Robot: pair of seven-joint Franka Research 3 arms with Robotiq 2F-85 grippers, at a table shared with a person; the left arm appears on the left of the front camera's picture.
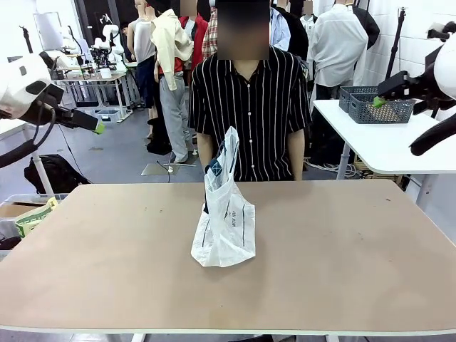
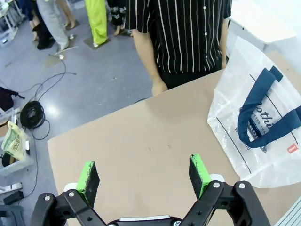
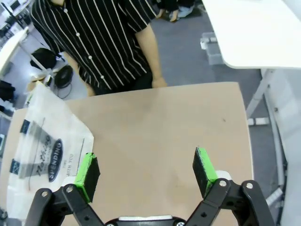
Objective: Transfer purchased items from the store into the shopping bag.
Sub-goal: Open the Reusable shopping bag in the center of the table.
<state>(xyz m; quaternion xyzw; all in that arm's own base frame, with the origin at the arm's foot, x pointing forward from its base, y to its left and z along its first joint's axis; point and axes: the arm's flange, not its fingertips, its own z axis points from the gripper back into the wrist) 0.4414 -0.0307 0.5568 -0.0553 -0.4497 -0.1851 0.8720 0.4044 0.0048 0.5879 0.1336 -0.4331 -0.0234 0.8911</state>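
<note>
The shopping bag, translucent white with dark blue handles and dark print, stands slumped at the middle of the brown table. It appears at the right of the left wrist view and at the left of the right wrist view. My left gripper hangs open, high off the table's left side, with nothing between its green pads. High at the far right, my right gripper is also open and empty. The store and the purchased items are out of view.
A person in a striped shirt stands at the far edge behind the bag, arms down, one hand at the table's edge. Dark mesh baskets sit on a white side table at the back right. A box stands left of the table.
</note>
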